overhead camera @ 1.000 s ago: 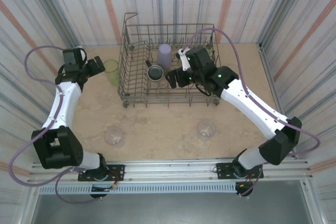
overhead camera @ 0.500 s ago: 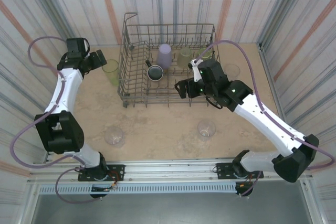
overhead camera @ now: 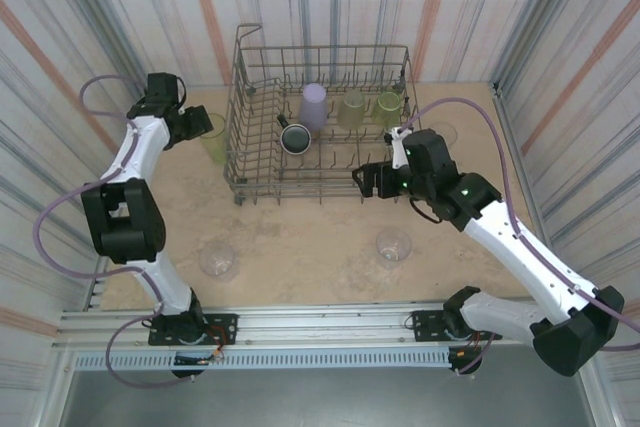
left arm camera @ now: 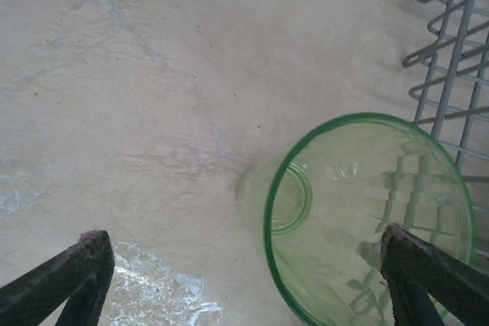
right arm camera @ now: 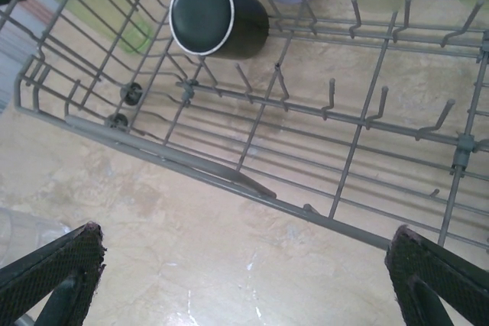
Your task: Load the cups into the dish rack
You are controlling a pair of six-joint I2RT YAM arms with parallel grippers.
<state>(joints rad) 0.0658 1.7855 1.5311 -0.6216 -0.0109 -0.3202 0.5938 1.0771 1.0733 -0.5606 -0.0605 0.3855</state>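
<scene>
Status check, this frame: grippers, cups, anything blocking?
Left gripper open, fingers straddling green cup beside dish rack, not yet closed. Right gripper open, empty, at rack's front rail. Lavender cup, two yellow-green cups racked; clear cups wait on table. Nothing blocking.

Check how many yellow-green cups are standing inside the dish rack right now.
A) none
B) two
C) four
B: the dish rack holds one yellow-green cup beside the lavender cup and a second yellow-green cup to its right.

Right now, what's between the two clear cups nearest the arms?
Nothing: bare table between the left clear cup and the right clear cup, seen in the top view.
</scene>
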